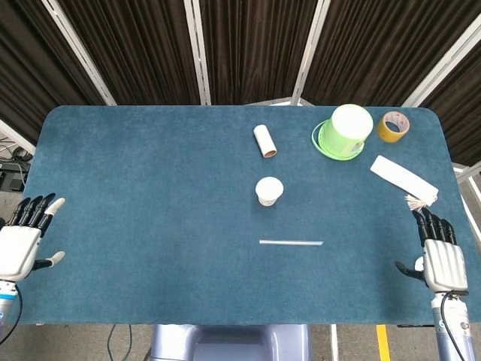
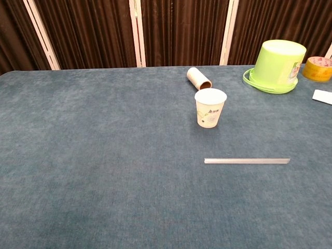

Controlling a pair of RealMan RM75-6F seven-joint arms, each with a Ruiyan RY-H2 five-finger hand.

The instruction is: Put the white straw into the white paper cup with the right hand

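My right hand (image 1: 442, 259) waits open at the table's (image 1: 135, 188) edge, well apart from the straw (image 1: 291, 242) lying flat near the cup (image 1: 269, 190); reaching probably comes next.

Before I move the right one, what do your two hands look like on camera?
Only the head view shows them. The right hand has a white ribbed back, black fingers, and a blue-grey wrist with a thin black cable beside it. The left hand has a white palm body, black fingers with two white-tipped, and a dark cable at the wrist.
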